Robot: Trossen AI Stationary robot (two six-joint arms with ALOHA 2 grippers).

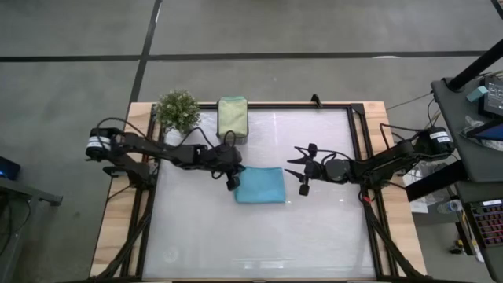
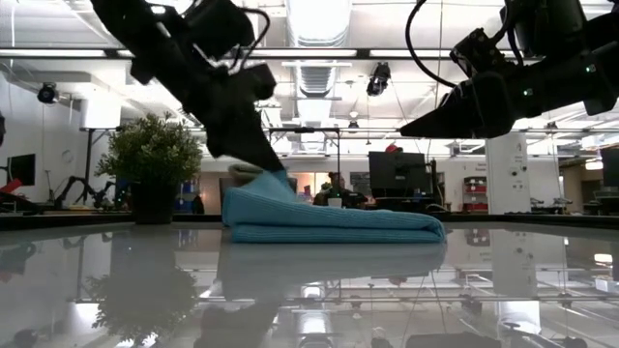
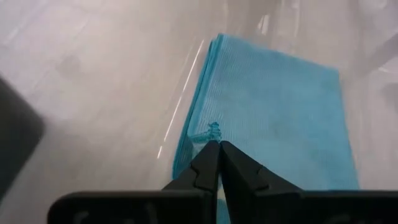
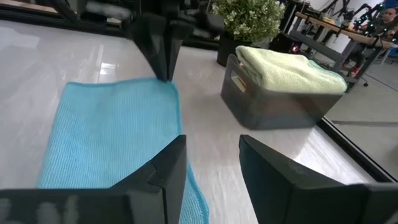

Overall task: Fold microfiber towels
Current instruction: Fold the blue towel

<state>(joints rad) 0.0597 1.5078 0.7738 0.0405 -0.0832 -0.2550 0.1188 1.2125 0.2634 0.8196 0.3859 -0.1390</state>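
Observation:
A light blue microfiber towel (image 1: 261, 185), folded into a rectangle, lies mid-table. My left gripper (image 1: 233, 178) is shut on its left end, near the far left corner; the low view shows that end drawn up into a small peak (image 2: 267, 186). My right gripper (image 1: 302, 170) hovers open just right of the towel, level, touching nothing; in its own view the fingers (image 4: 211, 168) stand apart above the towel's right edge. A sage green towel (image 1: 233, 115) lies folded on top of a dark grey box (image 4: 273, 102) at the far edge. My left gripper pinches a small pucker of the blue towel (image 3: 213, 130) between its two fingertips, at the left edge by the far left corner. The fingers slant down from the table's left. That end is raised off the table (image 2: 276, 182); the rest lies flat on it.
A little potted plant (image 1: 178, 110) stands at the far left, next to the box. The white tabletop (image 1: 259, 244) stretches bare toward the near edge. Black frame rails (image 1: 369, 157) run along the table's sides.

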